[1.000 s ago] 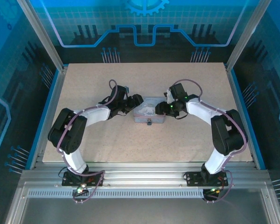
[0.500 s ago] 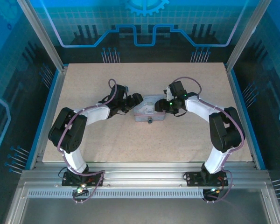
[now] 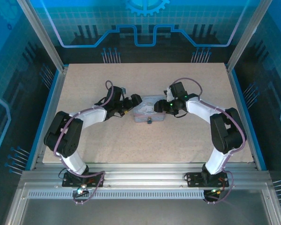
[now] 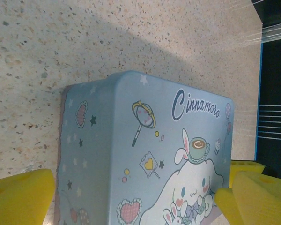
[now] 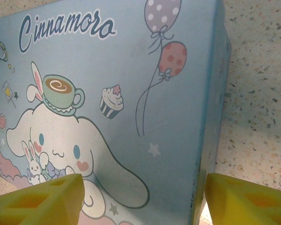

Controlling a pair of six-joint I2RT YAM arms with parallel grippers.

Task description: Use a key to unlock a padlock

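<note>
A pale blue cartoon-printed tin [image 3: 148, 112] lies in the middle of the table. A tiny dark padlock [image 3: 150, 121] hangs at the middle of its near side. My left gripper [image 3: 135, 100] is at the tin's left end. In the left wrist view it [image 4: 136, 199] is open, with one yellow finger [image 4: 18, 197] on each side of the tin [image 4: 145, 140]. My right gripper [image 3: 158, 107] is over the tin's right end. In the right wrist view it [image 5: 143, 201] is open, its fingers [image 5: 248, 201] straddling the tin's [image 5: 131, 84] right edge.
The speckled beige tabletop [image 3: 107, 140] surrounds the tin. An aluminium frame [image 3: 56, 93] and blue walls border it on the left, right and back.
The right gripper has moved slightly farther back over the tin. The left arm has swung its elbow out to the left, with its gripper staying at the tin's left end.
</note>
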